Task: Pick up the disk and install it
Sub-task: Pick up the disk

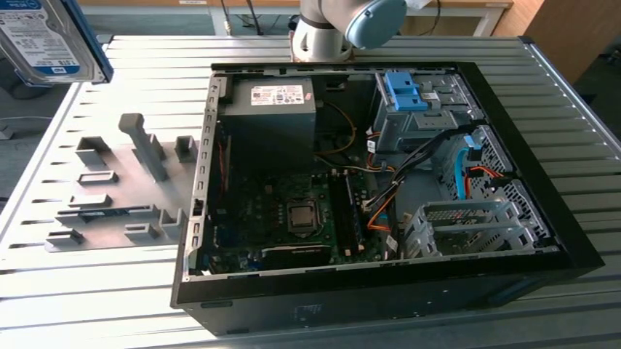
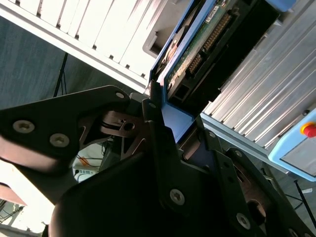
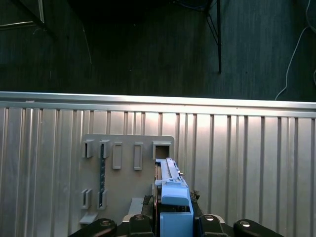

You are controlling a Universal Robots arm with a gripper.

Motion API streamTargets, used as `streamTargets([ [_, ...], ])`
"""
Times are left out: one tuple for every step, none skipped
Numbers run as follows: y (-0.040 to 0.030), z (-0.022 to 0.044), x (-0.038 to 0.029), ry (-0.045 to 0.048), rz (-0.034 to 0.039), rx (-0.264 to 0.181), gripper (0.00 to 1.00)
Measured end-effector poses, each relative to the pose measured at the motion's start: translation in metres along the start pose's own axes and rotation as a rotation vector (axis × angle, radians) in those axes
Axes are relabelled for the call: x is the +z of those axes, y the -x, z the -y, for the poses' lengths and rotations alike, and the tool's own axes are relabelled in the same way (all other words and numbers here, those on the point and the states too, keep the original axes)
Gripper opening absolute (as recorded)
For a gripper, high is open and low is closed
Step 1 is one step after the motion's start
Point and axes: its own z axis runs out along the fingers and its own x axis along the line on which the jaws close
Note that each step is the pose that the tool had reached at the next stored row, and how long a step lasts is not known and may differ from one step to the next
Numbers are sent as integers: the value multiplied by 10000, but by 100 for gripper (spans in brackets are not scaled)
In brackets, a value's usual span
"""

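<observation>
Jaws are closed tight on the bright blue caddy at one short end of the disk (image 1: 43, 36), and in both wrist views the gripper (image 2: 175, 123) (image 3: 174, 212) has the blue frame pinched between its dark fingers (image 2: 149, 111), with the drive's green circuit board facing the second wrist camera. From where I stand, the disk hangs high over the far left of the exterior view, label side showing. It is clear of the slatted table (image 1: 582, 123) and well apart from the open computer case (image 1: 339, 309). The first wrist view looks down the length of the disk (image 3: 170, 177) at the grey slotted holder plate (image 3: 128, 148), which lies on the table below with a thin dark stick in one pair of its slots. So I'd say the pick is done and the carry to the case is the step in hand. Inside the case, the grey drive bay (image 1: 427, 127) with its fixed blue bracket (image 1: 406, 91) sits at the far right, and a perforated silver cage (image 1: 475, 229) sits at the near right. I can't tell from here which one takes the drive. Doing this carry well means, to my eye, holding the disk high enough to pass over the case wall and keeping it square in the grip, since it is held by one end only. It should also steer clear of the loose blue and orange cables (image 1: 466, 171) draped between bay and cage.
</observation>
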Motion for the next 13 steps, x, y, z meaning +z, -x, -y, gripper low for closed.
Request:
streamTargets([
  [0,0,-3,0,0,0,37],
  [0,0,-5,-1,0,-1,37],
  [0,0,-10,0,0,0,37],
  [0,0,-13,-1,0,0,37],
  [0,0,-14,0,0,0,37],
  [0,0,-16,0,0,0,37],
  [0,0,-18,1,0,0,37],
  [0,0,-21,1,-1,0,37],
  [0,0,-24,0,0,0,37],
  [0,0,-27,0,0,0,37],
  [0,0,-30,0,0,0,37],
  [0,0,-33,0,0,0,37],
  [0,-1,-36,0,0,0,37],
])
